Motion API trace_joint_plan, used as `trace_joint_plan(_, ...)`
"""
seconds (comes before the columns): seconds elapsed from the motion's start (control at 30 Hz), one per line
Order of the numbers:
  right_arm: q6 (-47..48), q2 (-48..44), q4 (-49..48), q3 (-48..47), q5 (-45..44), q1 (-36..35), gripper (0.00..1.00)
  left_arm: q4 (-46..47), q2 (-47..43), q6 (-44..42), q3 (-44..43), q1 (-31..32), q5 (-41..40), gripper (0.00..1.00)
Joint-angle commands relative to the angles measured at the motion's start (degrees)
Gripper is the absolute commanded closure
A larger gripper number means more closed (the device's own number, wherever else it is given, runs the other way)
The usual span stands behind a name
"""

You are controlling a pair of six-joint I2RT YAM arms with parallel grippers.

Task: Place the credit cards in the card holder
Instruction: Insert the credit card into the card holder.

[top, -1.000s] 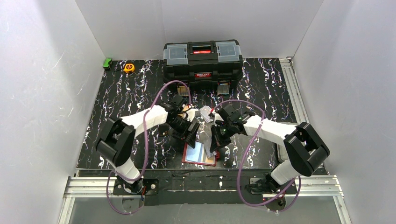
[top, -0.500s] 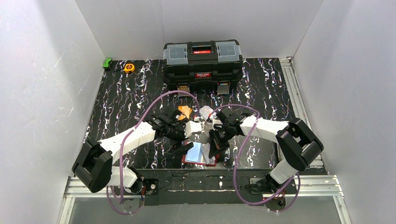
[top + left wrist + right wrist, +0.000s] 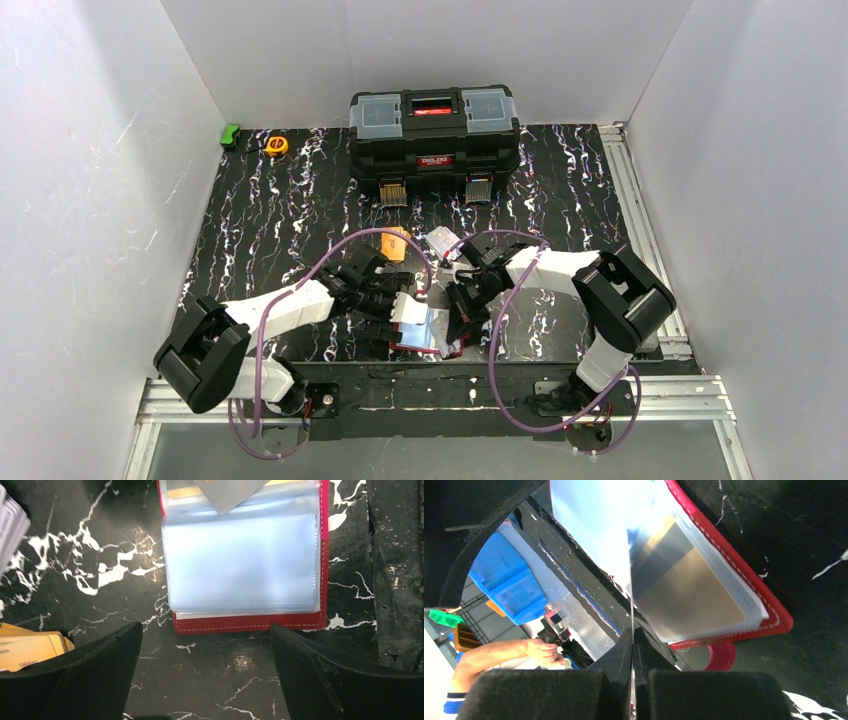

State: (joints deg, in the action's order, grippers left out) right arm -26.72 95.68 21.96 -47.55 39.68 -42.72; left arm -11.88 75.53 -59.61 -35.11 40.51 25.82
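Plainly, the small red folding card holder (image 3: 250, 622) lay open on the black marbled tabletop (image 3: 100, 540), at its near edge between the two arms. Its clear greyish pockets faced up. An orange strip showed inside one pocket, and the corner of a thin grey plastic credit card (image 3: 230, 492) overlapped the pocket stack. The right arm's fingers (image 3: 633, 640) were pressed together on that card. The left arm's fingers (image 3: 395, 318) were spread wide and held nothing, just beside the holder's stitched edge.

Farther off lay a fanned pile of orange cards (image 3: 397, 243) and, to its right, a pile of whitish-grey cards (image 3: 440, 243), both loose on the tabletop. Only the overhead view took in the large black toolbox (image 3: 435, 130) at the far edge, closed, its contents hidden.

The left wrist view showed the pockets flat-on. The right wrist view showed the held card edge-on, the holder's round red snap tab (image 3: 722, 656), and a person's forearm (image 3: 499, 655) beyond the tabletop.
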Motion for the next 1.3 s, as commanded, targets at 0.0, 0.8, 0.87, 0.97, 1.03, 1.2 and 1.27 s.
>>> trace_joint_plan(0.0,0.6,1.5,-2.0,-1.9,2.7,0.8,0.99,5.5,1.0,-4.6,0.7,1.8,0.5,0.02)
trace_joint_plan(0.8,2.8,1.2,-0.7,-3.2,3.7,6.1,0.99,5.2,-1.7,-11.4,5.0,3.4,-1.8,0.2)
trace_joint_plan(0.87,2.7,1.9,-0.9,-3.4,3.8,6.2,0.99,5.2,-1.4,-11.5,4.5,3.4,-1.5,0.25)
trace_joint_plan(0.97,3.0,2.8,-1.0,-3.7,3.8,6.1,0.99,3.0,-1.3,-12.7,3.6,3.4,-1.2,0.41)
trace_joint_plan(1.03,3.2,3.5,-0.9,-3.9,3.7,6.2,0.99,0.7,-2.0,-13.8,3.3,3.5,-0.4,0.53)
trace_joint_plan(1.2,3.2,4.5,-1.7,-4.5,3.9,6.4,0.99,-2.8,-5.5,-17.0,4.3,3.4,2.2,0.57)
trace_joint_plan(1.27,3.2,5.1,-2.0,-4.8,4.1,6.5,0.99,-3.1,-5.4,-17.5,4.2,3.4,2.6,0.57)
